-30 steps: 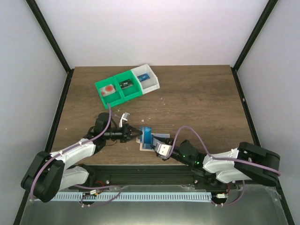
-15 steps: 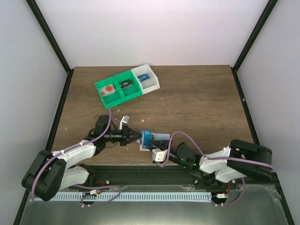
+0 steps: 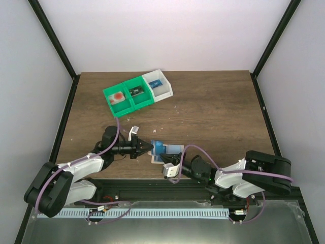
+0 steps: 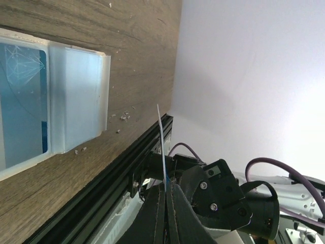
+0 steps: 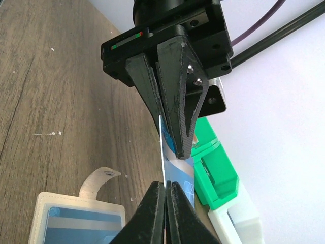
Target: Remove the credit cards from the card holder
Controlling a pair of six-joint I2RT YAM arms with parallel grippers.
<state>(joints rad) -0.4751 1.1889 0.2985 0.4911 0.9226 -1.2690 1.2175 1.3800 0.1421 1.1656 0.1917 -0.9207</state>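
- The left gripper [image 3: 150,147] reaches in low over the table [image 3: 213,117] from the left. Its fingers are clenched on a light blue credit card [image 3: 159,148].
- The card stands on edge, lifted off the wood, just above the card holder [image 3: 155,159].
- From the left wrist camera the card shows as a thin pale line rising out of the pressed-together fingertips.
- The right gripper [image 5: 165,187] comes from the right and faces the left one. Its fingers are drawn tight together, and the card's near edge runs into their tips, so both grippers pinch the same card from opposite sides.
- The card holder lies flat on the table close to the near edge, a little left of the middle, below the two grippers.
- It is pale, with a clear window and a small looped tab [image 5: 99,179] sticking out of one side, towards the left.
- A second card [image 5: 81,219], blue with a lighter band, is visible through the holder's window, inside it.
- Two joined green bins [image 3: 127,96] and a white bin [image 3: 158,85] sit in a slanted row near the far-left corner of the table, well apart from the holder, each with a small item inside.
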